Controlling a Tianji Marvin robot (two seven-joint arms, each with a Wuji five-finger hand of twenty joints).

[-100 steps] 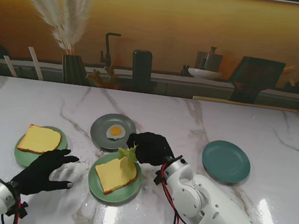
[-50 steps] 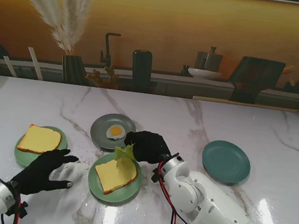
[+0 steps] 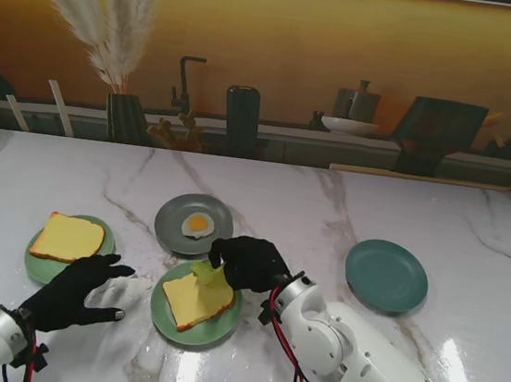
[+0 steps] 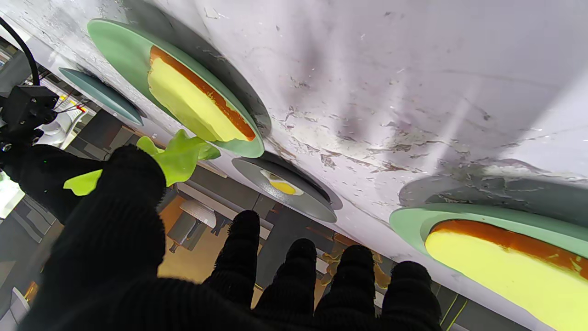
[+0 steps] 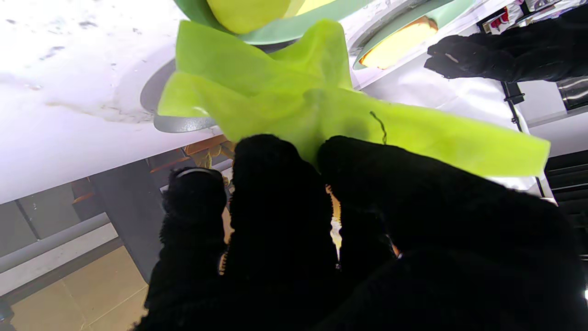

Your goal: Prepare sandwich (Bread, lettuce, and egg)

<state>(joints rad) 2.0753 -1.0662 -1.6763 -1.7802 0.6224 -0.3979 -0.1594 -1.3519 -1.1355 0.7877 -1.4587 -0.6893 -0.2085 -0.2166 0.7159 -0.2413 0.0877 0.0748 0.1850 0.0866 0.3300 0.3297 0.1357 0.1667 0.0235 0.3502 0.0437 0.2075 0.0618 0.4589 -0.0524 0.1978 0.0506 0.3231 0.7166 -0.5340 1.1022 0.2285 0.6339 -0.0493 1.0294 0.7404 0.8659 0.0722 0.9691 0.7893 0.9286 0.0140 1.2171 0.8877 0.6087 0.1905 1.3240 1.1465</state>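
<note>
One lettuce leaf (image 3: 211, 273) (plate-edge) overhead.

no readable txt, labels, brands or nos. anywhere i can see from here, stand view or either wrist cam. plates, bread, egg, lettuce, gloves all plain; stuff on the back counter too small/blurry to make out any print.

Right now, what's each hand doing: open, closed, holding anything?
Left hand: open, fingers spread, holding nothing.
Right hand: shut on the lettuce, over the bread.
</note>
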